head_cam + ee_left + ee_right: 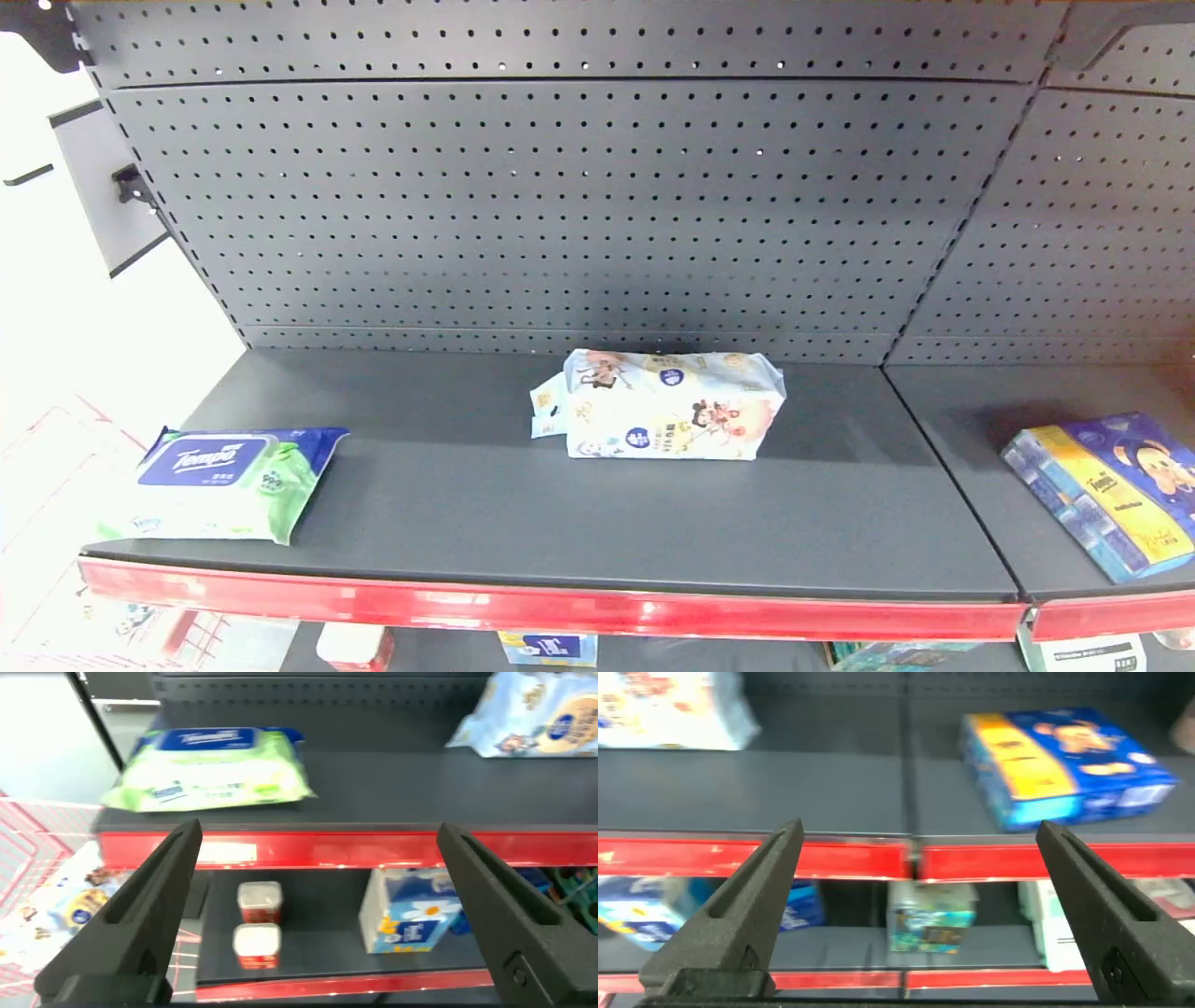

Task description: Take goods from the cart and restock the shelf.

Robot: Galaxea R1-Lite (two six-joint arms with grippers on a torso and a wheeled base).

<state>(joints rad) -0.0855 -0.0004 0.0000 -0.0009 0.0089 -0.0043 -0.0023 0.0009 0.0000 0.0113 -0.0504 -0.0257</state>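
Shelf [467, 504]: wipes pack [229, 485] lies flat at the left front corner. Cartoon tissue pack [667, 406] sits mid-shelf, toward the pegboard [560, 205]. Blue-yellow pack [1111, 495] lies askew in the next bay to the right. All three are well apart. Red wire cart [37, 854] stands off the shelf's left end. Red edge strip [560, 607] crosses in front of both my grippers. Below it are two jars, one behind the other, and a blue-white box [411, 913]. Left gripper [318, 831]: spread wide, holding nothing. Right gripper [919, 829]: spread wide, holding nothing.

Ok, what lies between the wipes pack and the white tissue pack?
Only bare shelf between wipes pack and tissue pack, seen in the head view.
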